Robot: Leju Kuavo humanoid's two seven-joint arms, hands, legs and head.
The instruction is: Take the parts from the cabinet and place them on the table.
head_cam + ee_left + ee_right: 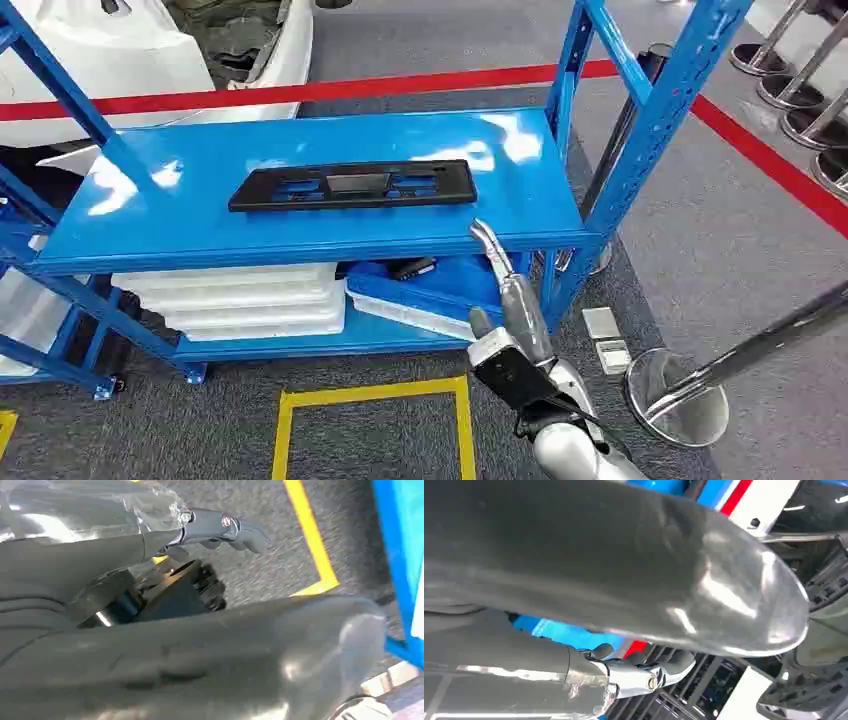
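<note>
Black plastic part (352, 186) lies flat on the blue cabinet's (300, 235) top shelf, roughly mid-shelf, not yet picked up, so the task looks barely begun: grasp, carry and set-down on the bench are all left. Right hand (505, 300) is raised in front of the shelf's front edge, fingers extended upward, holding nothing; the part sits up and to its left, near but apart. Left hand (220, 530) hangs over grey carpet w/ yellow tape (312, 540), fingers partly curled, nothing in it. White and blue parts (250, 295) are stacked on the lower shelf.
</note>
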